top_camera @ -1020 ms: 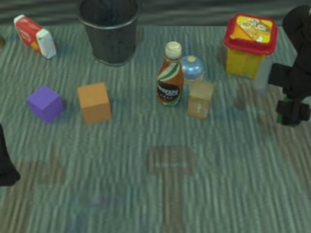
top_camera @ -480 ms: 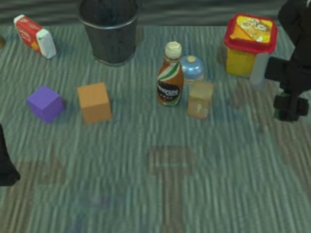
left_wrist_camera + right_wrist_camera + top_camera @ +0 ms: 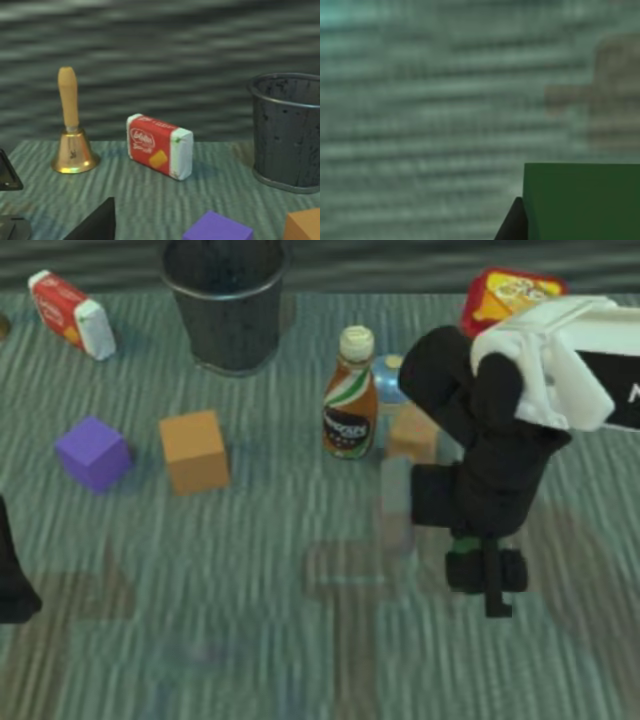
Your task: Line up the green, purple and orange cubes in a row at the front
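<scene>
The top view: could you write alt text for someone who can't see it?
The right gripper reaches over the table's middle right, shut on a green cube. A purple cube and an orange cube sit at left; behind are a bucket, a sauce bottle and a red packet.

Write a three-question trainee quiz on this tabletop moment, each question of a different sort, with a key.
1. True or false: the purple cube touches the orange cube.
2. Which cube is in the right gripper? A orange, B green, C purple.
3. Fill in: the left gripper sits parked at the table's ____ edge.

Key
1. False; a gap of cloth separates them.
2. B; the right wrist view shows the green cube against a finger.
3. Left.
</scene>
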You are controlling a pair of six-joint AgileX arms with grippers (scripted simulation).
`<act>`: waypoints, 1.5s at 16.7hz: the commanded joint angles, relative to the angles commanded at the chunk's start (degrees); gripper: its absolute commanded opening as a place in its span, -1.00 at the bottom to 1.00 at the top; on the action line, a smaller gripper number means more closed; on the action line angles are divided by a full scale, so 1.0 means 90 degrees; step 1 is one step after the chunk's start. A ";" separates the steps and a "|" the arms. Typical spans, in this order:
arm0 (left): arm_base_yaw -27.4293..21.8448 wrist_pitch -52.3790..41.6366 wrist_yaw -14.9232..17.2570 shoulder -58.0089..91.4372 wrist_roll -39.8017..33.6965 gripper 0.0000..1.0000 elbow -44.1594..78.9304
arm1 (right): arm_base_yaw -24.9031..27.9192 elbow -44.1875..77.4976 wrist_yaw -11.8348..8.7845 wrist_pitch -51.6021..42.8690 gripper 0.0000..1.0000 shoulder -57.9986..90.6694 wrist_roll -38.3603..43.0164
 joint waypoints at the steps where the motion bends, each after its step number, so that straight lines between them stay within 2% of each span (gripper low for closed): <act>1: 0.0000 0.0000 0.0000 0.0000 0.0000 1.00 0.0000 | 0.0332 -0.0222 -0.0002 0.0038 -1.00 -0.0192 0.0122; 3: 0.0000 0.0000 0.0000 0.0000 0.0000 1.00 0.0000 | 0.0795 -0.0570 0.0000 0.0115 -1.00 -0.0517 0.0328; 5: 0.0000 0.0000 0.0000 0.0000 0.0000 1.00 0.0000 | 0.0982 -0.0731 0.0005 0.0158 -1.00 -0.0678 0.0427; 11: 0.0000 0.0000 0.0000 0.0000 0.0000 1.00 0.0000 | 0.0954 -0.0783 0.0003 0.0247 -1.00 -0.0617 0.0448; 18: 0.0000 0.0000 0.0000 0.0000 0.0000 1.00 0.0000 | 0.0988 -0.1641 0.0004 0.1756 -1.00 -0.0011 0.0450; 23: 0.0000 0.0000 0.0000 0.0000 0.0000 1.00 0.0000 | 0.0994 -0.1724 0.0009 0.1886 -1.00 0.0055 0.0448; 25: 0.0000 0.0000 0.0000 0.0000 0.0000 1.00 0.0000 | 0.0994 -0.1724 0.0009 0.1886 -0.70 0.0055 0.0448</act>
